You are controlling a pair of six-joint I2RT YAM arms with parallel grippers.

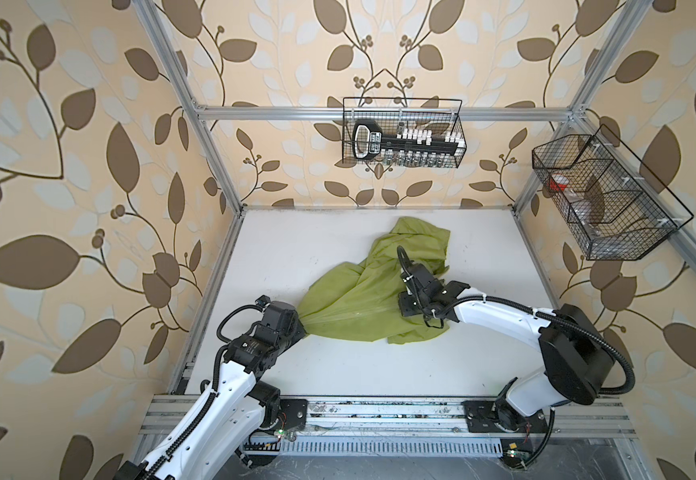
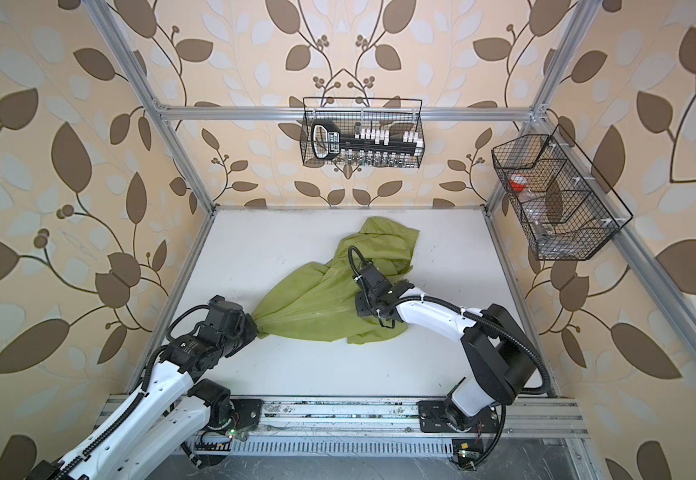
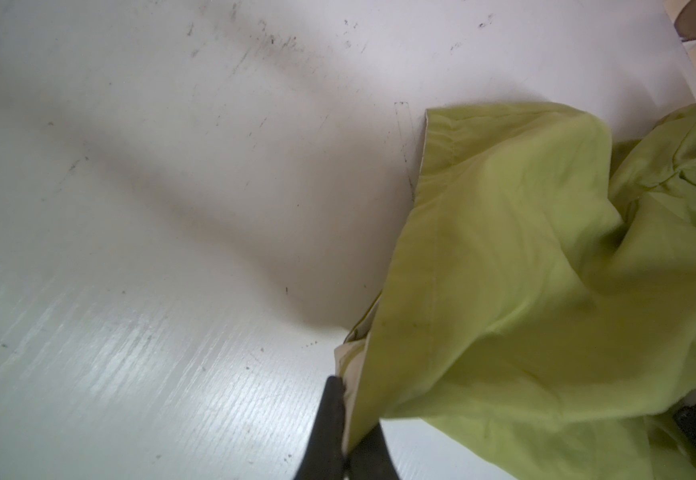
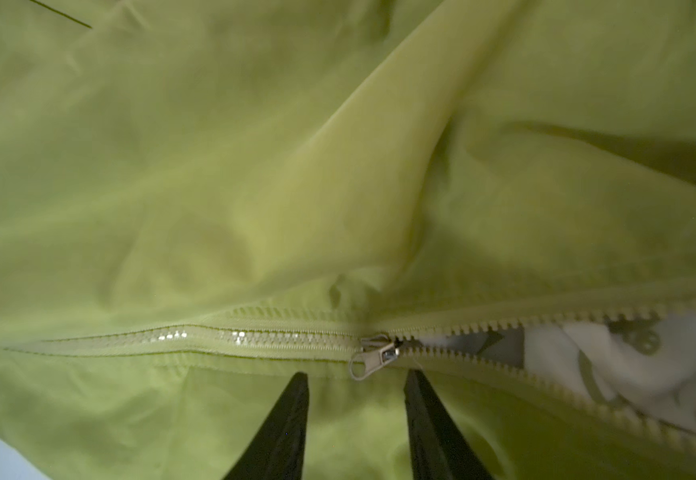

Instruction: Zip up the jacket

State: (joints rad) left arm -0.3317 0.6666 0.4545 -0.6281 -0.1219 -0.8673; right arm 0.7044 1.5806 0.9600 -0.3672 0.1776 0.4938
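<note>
The right claw (image 4: 355, 374), spread and empty, has the zipper pull (image 4: 369, 361) just above its tips at lower centre, the zipper running left-right, while the left claw (image 3: 352, 415) pinches the jacket (image 1: 350, 299) lying mid-frame on the desk (image 1: 280, 257).

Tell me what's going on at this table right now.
Two robot arms are zipping up a thin lime-green fabric jacket crumpled on the white table. The left pincer is shut on the jacket's edge, fabric drawn taut from there. The right pincer is open, its tips just short of the small metal zipper pull, not gripping it. The pale zipper is closed on one side of the pull; on the other the teeth gape over printed white lining.
</note>
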